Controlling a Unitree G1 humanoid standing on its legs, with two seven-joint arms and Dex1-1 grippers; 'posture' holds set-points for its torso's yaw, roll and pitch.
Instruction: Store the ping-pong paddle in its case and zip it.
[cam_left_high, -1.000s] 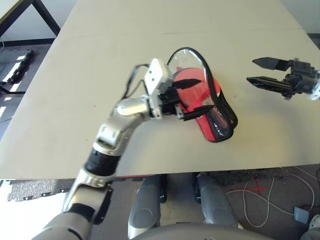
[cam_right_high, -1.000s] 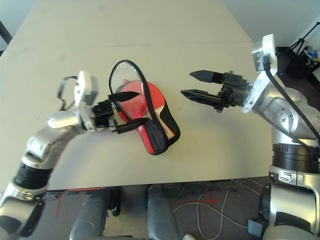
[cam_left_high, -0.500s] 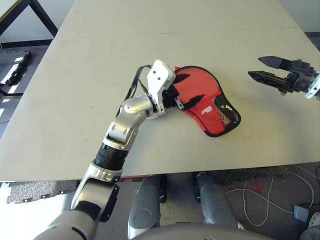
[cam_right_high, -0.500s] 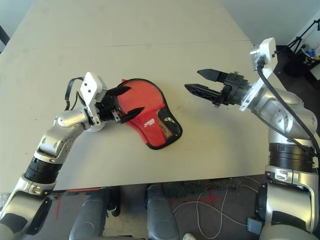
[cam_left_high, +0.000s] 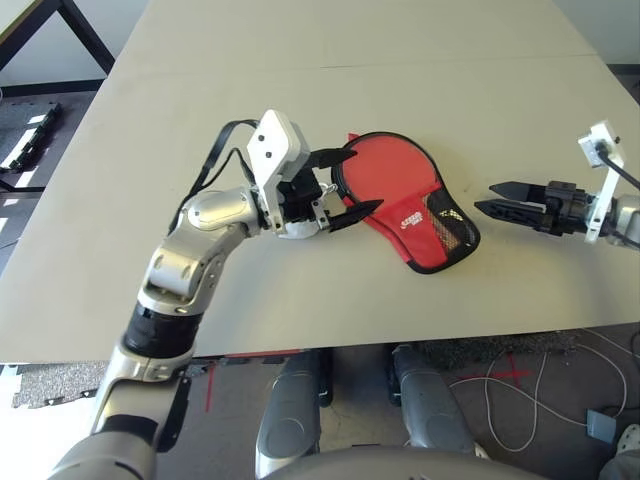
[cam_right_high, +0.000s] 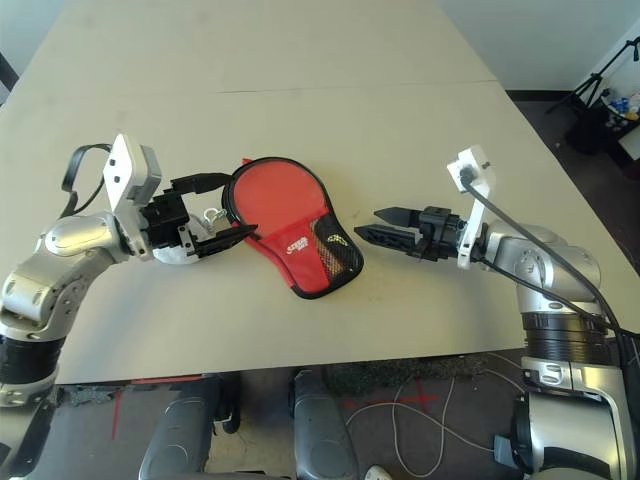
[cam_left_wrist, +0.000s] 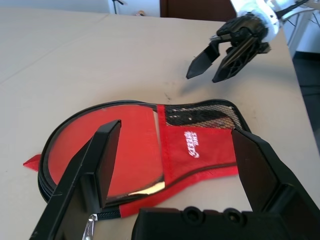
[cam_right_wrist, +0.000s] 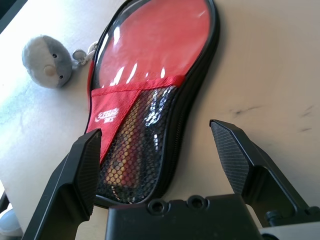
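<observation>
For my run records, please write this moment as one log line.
paddle case: flat on table, paddle inside | left gripper: open, empty | right gripper: open, empty

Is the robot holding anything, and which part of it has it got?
No, nothing is held. The left jaws and the right jaws are both open, and the case lies on the table.

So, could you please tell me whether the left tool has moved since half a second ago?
Yes, the left tool has moved toward the robot's left: its tips now overlap less of the unmoved case.
</observation>
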